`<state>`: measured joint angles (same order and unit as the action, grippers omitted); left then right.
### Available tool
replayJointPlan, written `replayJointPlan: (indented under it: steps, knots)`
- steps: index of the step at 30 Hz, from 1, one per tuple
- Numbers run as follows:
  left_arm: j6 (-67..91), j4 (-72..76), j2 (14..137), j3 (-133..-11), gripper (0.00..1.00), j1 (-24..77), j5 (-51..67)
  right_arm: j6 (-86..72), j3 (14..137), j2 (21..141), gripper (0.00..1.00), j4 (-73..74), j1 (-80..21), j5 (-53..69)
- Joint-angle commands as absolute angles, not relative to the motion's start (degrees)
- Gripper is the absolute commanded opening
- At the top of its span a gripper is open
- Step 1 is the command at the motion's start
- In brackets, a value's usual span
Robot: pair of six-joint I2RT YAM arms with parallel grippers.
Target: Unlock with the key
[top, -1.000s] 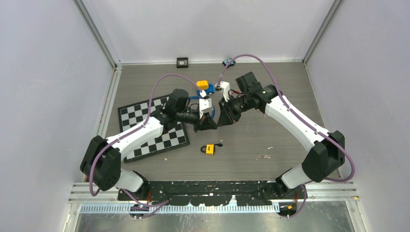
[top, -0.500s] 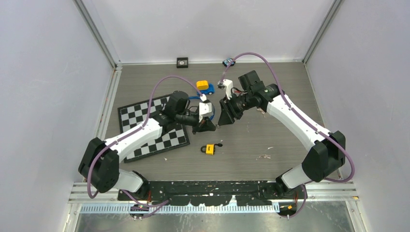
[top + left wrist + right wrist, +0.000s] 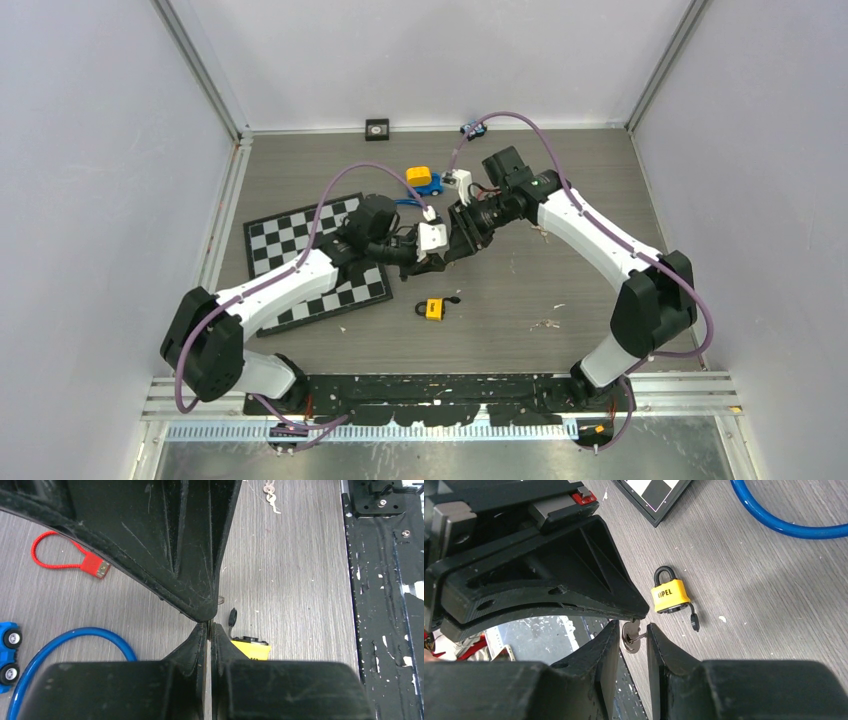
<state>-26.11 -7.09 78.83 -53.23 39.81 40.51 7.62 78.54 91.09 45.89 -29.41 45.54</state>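
The left pincer (image 3: 430,262) is pressed shut. Only the right wrist view shows the key (image 3: 630,640) hanging at its tip. The right pincer (image 3: 631,628) stands part open, one finger on each side of the key, not clearly clamping it. From above, both pincers hide the key. The padlock (image 3: 669,596) lies flat on the worktop (image 3: 580,290) just below them, shackle closed. A chessboard (image 3: 300,260) lies under the left arm. The left wrist view alone shows a red tie (image 3: 65,562) beside a blue cable (image 3: 75,635). A toy car (image 3: 424,180) sits behind the pincers. The worktop is grey wood grain, boxed in by white walls (image 3: 440,60).
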Motion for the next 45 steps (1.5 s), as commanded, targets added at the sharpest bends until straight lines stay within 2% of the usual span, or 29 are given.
replayJointPlan:
  steps: [1,4,11,13,17,18,20,24,29,33,39,42,45]
  knots:
    - [-27.69,-6.94,76.68,-53.26,0.0,40.34,37.9,7.01,80.91,91.56,0.3,44.46,-29.36,48.28]
    - [-27.81,-6.86,76.7,-53.2,0.0,40.51,37.07,7.26,80.31,91.54,0.27,44.39,-29.42,47.99]
    - [-27.78,-6.84,76.32,-53.09,0.0,40.69,36.48,7.38,79.58,91.08,0.04,44.12,-29.44,44.57]
    - [-27.54,-6.83,76.36,-53.16,0.0,40.69,36.47,7.53,79.52,90.89,0.01,44.1,-29.44,43.83]
    - [-27.3,-6.81,76.57,-53.17,0.0,40.71,36.65,8.53,79.49,90.29,0.03,44.74,-29.44,43.61]
    - [-27.3,-6.81,76.68,-53.17,0.0,40.76,36.46,9.14,79.55,89.79,0.11,45.21,-29.44,43.84]
    - [-27.29,-6.83,76.77,-53.17,0.0,40.69,36.22,9.84,79.41,89.32,0.19,45.74,-29.59,44.47]
    - [-27.18,-6.76,76.73,-53.34,0.0,40.69,36.03,10.73,78.41,88.97,0.3,45.95,-30.67,43.34]
    - [-27.07,-6.7,76.63,-53.35,0.0,40.74,36.04,11.07,78.1,89.79,0.31,46.0,-31.07,42.6]
    - [-27.07,-6.68,76.62,-53.35,0.0,40.69,35.89,10.97,78.18,90.38,0.26,45.97,-31.2,42.71]
    - [-26.57,-4.73,76.17,-52.54,0.0,40.72,33.47,10.63,78.56,90.75,0.01,45.81,-31.2,42.18]
    - [-26.55,-3.77,75.84,-51.89,0.0,40.72,32.81,10.59,78.54,90.26,0.01,45.28,-31.2,40.29]
    - [-28.0,-5.31,75.24,-51.59,0.2,40.7,35.47,10.46,77.28,88.64,0.01,43.28,-31.2,38.39]
